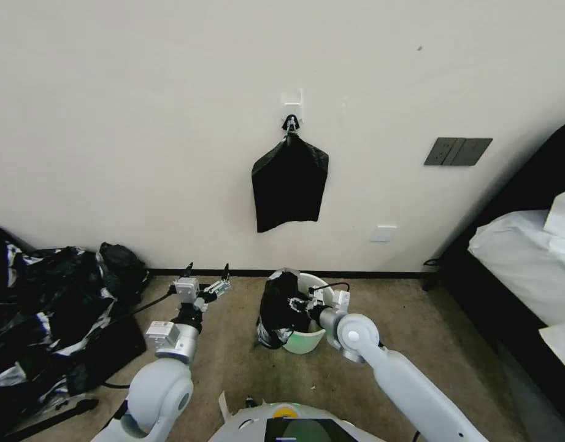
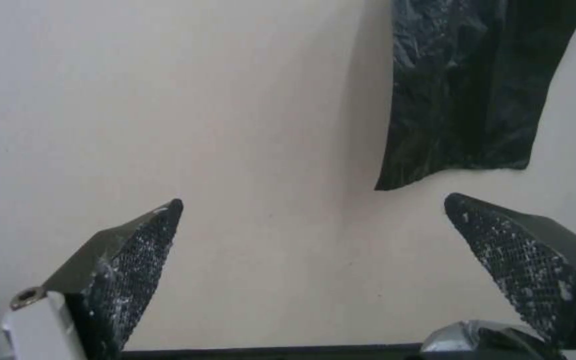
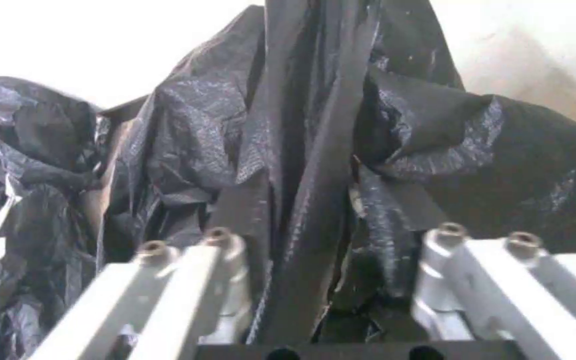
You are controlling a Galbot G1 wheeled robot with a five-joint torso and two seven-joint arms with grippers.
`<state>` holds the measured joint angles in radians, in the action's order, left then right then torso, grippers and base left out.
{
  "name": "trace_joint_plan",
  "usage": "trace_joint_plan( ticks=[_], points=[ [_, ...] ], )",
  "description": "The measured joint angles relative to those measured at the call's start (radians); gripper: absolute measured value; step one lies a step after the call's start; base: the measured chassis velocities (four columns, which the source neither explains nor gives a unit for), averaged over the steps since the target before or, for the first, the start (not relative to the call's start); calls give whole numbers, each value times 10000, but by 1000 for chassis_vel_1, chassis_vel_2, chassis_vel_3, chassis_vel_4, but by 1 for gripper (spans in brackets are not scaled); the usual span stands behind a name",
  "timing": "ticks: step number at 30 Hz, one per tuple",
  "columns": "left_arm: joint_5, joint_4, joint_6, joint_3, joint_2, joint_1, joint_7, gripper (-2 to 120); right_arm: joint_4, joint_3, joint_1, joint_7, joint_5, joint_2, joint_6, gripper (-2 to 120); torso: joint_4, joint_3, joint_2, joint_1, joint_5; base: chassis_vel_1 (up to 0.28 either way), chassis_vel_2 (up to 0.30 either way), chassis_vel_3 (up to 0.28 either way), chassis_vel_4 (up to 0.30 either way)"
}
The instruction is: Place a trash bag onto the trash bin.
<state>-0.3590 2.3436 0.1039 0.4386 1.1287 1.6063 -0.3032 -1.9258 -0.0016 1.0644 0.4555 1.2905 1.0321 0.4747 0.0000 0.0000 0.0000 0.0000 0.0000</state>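
The right gripper [image 1: 294, 305] reaches over the trash bin [image 1: 308, 339] on the carpet, its fingers closed on a fold of the trash bag [image 1: 280, 310], which drapes over the bin's left rim and down the outside. The left gripper [image 1: 207, 274] hovers apart to the left, fingers spread wide and empty. The bag looks bunched rather than opened, so I reckon it could slide off the rim, or a sideways tug could tip the light bin.
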Motion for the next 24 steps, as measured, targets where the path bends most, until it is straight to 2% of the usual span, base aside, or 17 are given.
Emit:
trace_joint_plan(
  ticks=[2, 4, 6, 11, 19, 22, 24],
  points=[
    [16, -58, -3, -70, -6, -42, 0, 100, -26, 3, 17, 1, -107, 11, -21, 24, 0, 0, 0, 0, 0, 0, 0, 0, 0],
    [17, -65, -4, -79, -7, -49, 0, 100, -32, 4, 21, 1, -134, 12, -29, 22, 1, 0, 0, 0, 0, 0, 0, 0, 0],
    [82, -180, -5, -255, -24, -148, 0, 100, -138, 51, 91, 8, -351, -6, -98, 10, 1, 0, 0, 0, 0, 0, 0, 0, 0],
    [275, -399, 18, -830, -168, -355, 19, 100, -558, 329, 436, 22, -594, -99, -267, 0, -1, 0, 0, 0, 0, 0, 0, 0, 0],
    [380, -841, 299, -1458, -318, -644, 484, 100, -890, 562, 842, 36, -707, -68, -498, 0, 0, 0, 0, 0, 0, 0, 0, 0, 0],
    [253, -1046, 656, -1606, -432, -853, 724, 100, -993, 597, 929, 39, -719, -61, -535, 0, 1, 0, 0, 0, 0, 0, 0, 0, 0],
    [-134, -1257, 1237, -1791, -591, -1202, 848, 100, -1054, 626, 942, 41, -721, -62, -562, 0, 1, 0, 0, 0, -1, 0, 0, 0, 0]
  ],
)
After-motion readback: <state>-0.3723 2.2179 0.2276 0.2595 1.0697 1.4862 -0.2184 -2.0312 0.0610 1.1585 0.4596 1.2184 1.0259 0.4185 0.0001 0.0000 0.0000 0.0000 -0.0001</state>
